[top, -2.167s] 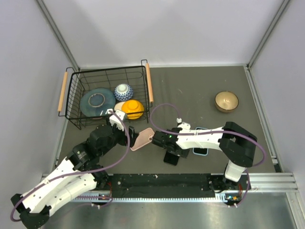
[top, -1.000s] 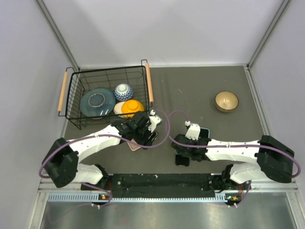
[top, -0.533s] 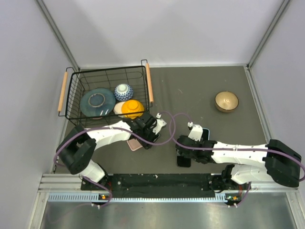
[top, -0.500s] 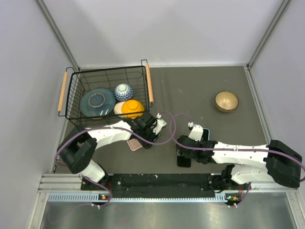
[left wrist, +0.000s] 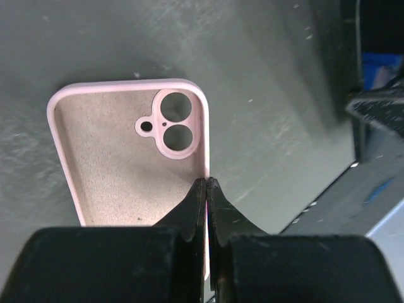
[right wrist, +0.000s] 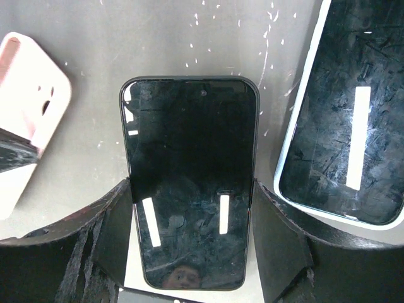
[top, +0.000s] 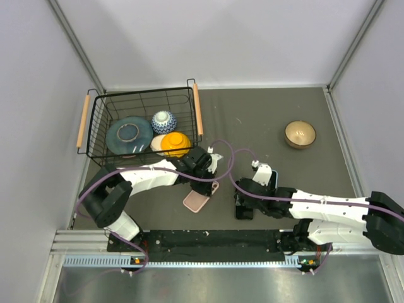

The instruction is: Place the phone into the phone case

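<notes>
The pink phone case (left wrist: 113, 158) has its hollow side up, camera cut-out at its far end. My left gripper (left wrist: 206, 183) is shut on the case's right rim, pinching the thin wall between its fingertips. From above, the phone case (top: 197, 201) lies left of centre near the front edge, with the left gripper (top: 211, 186) at its upper right. The phone (right wrist: 189, 177) shows its glossy black screen, and my right gripper (right wrist: 191, 208) is shut across its width, a finger (right wrist: 278, 233) against each long side. The phone (top: 243, 211) sits just right of the case.
A black-faced slab with a light blue rim (right wrist: 347, 126) lies close to the phone's right. A wire basket (top: 95, 126) with several dishes stands at the back left. A small golden bowl (top: 300, 134) sits at the back right.
My left gripper has shut on the case's rim and carried the case to the right and nearer the front edge. The right gripper with the phone has barely moved.
</notes>
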Action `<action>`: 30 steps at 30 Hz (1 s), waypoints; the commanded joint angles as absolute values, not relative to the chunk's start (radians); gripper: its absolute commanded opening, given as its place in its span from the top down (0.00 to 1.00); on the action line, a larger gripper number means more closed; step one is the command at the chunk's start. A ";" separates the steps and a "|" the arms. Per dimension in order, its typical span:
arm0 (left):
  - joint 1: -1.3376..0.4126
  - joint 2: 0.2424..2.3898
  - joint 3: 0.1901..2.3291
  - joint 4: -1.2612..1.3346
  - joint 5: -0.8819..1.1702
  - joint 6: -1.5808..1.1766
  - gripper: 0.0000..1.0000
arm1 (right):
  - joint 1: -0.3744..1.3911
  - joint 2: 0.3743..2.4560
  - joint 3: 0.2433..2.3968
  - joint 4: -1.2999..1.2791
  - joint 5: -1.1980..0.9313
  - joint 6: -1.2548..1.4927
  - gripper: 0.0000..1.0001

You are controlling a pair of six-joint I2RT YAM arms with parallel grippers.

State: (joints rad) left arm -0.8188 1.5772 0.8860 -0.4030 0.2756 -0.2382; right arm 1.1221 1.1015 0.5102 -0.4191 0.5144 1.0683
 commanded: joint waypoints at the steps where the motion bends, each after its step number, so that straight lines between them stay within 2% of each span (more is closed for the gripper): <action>1: -0.845 1.554 0.845 -0.198 0.377 -0.512 0.99 | 1.117 1.040 0.515 -0.367 0.529 1.046 0.63; 4: -0.865 1.537 0.810 -0.111 0.373 -0.645 0.94 | 1.117 1.014 0.512 -0.380 0.526 1.046 0.64; 5: -0.868 1.532 0.799 -0.068 0.370 -0.702 0.80 | 1.115 1.008 0.512 -0.383 0.528 1.048 0.64; 6: -0.876 1.522 0.799 -0.055 0.365 -0.722 0.71 | 1.115 0.993 0.512 -0.393 0.531 1.052 0.64; 9: -0.879 1.484 0.811 -0.067 0.333 -0.749 0.52 | 1.117 0.973 0.514 -0.419 0.544 1.078 0.65; 14: -0.877 1.405 0.880 -0.222 0.200 -0.692 0.43 | 1.118 0.977 0.532 -0.420 0.511 1.101 0.66; 16: -0.868 1.356 0.893 -0.308 0.095 -0.680 0.45 | 1.121 0.997 0.549 -0.402 0.494 1.115 0.66; 21: -0.813 1.240 0.833 -0.350 0.037 -0.641 0.51 | 1.135 1.051 0.580 -0.348 0.457 1.140 0.66; 24: -0.761 1.198 0.775 -0.357 0.009 -0.634 0.69 | 1.137 1.098 0.597 -0.276 0.419 1.158 0.67; 25: -0.743 1.193 0.746 -0.360 0.009 -0.632 0.85 | 1.138 1.112 0.607 -0.256 0.407 1.164 0.67; 27: -0.678 1.187 0.720 -0.361 0.024 -0.635 0.99 | 1.141 1.153 0.627 -0.200 0.373 1.181 0.67; 30: -0.652 1.184 0.675 -0.333 0.035 -0.624 1.00 | 1.154 1.210 0.660 -0.164 0.354 1.200 0.67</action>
